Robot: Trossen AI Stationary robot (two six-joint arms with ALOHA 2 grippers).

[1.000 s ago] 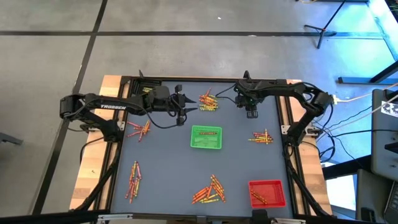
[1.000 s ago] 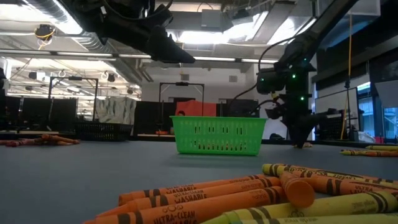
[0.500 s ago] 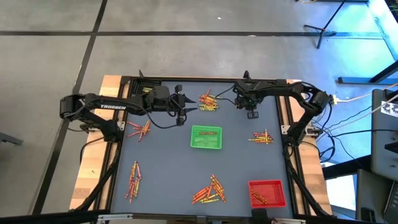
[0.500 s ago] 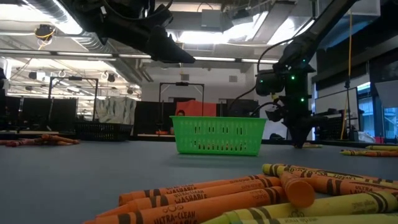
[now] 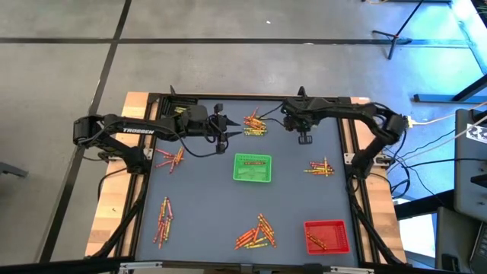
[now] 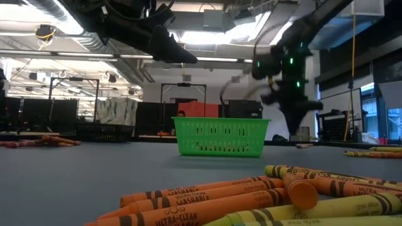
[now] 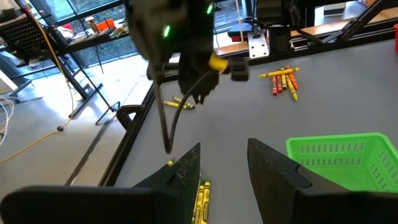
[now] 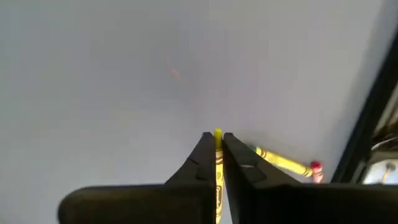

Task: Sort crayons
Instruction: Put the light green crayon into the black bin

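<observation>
Dark left tool (image 5: 221,134) hangs above the desk (image 5: 205,198) beside the far crayon pile (image 5: 255,125), fingers parted, nothing between them. Green tray (image 5: 252,168) sits mid-desk. Right tool (image 5: 304,138) is clamped on a yellow crayon (image 8: 218,158), lifted.

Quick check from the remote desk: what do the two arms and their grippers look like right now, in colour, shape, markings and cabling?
Both arms are dark, jointed and slim. The left arm bears white TROSSEN lettering, and a dark cable loops beneath it. The left gripper has two dark wedge-shaped fingers. The right gripper has the same dark tapered fingers; green indicator lights glow on its wrist housing.
</observation>
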